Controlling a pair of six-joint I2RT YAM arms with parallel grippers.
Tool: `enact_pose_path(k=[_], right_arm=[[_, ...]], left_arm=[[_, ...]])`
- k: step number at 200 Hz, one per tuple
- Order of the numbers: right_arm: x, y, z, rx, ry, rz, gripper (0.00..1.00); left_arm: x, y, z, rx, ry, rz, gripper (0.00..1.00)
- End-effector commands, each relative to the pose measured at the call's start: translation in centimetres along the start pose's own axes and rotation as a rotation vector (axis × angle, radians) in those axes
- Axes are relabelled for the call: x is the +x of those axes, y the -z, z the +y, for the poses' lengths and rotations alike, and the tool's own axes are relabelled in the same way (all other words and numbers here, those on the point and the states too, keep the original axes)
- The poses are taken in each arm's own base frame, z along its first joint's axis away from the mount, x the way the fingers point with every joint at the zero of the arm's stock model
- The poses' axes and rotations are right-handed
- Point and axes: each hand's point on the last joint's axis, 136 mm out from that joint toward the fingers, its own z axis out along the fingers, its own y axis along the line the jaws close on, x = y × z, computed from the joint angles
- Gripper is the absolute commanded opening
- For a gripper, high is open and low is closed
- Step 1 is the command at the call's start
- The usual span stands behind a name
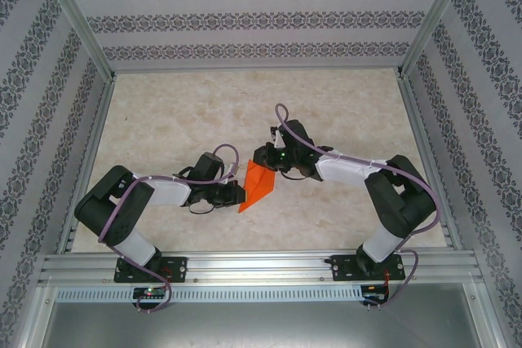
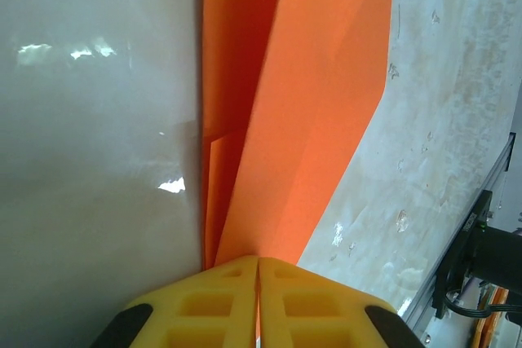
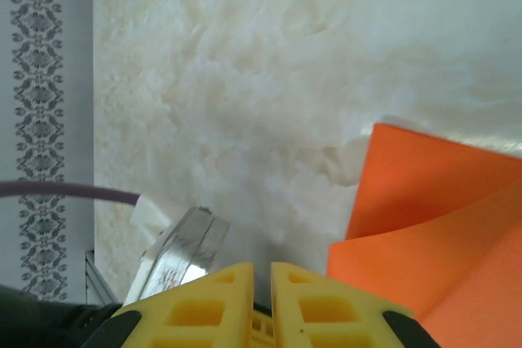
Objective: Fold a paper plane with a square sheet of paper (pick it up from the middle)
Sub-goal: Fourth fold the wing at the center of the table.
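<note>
My left tool point(image 2: 258, 265) clamped the folded orange paper point(image 2: 318, 103) at its edge; my right tool point(image 3: 262, 270) was moving, nearly closed, just beside that paper above the counter point(image 3: 269, 79).

left arm point(image 1: 122, 205): black joints, white forearm shell
right arm point(image 1: 400, 197): same black and white, green light at wrist
cables point(image 1: 280, 107): purple, looped along both arms
fingers point(image 2: 212, 307): yellow moulded blocks, square recesses
</note>
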Motion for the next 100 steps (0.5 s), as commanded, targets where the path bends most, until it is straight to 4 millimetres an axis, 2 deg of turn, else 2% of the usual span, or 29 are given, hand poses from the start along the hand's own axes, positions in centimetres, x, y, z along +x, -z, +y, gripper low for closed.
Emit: enact_pose_path(k=[1,27,100], right_arm=[[3.0,-1.2,-0.7,0.033,0.023,0.071,0.13],[4.8,-2.6,-1.1,0.049,0.017,0.104,0.11],[7.0,-4.8,-3.6,0.087,-0.011,0.163,0.10]], left_arm=[[3.2,-0.1,4.9,-0.173,0.079,0.093,0.11],[3.2,-0.2,5.0,-0.175,0.078,0.096,0.11],[3.3,-0.4,5.2,-0.185,0.086,0.112,0.09]])
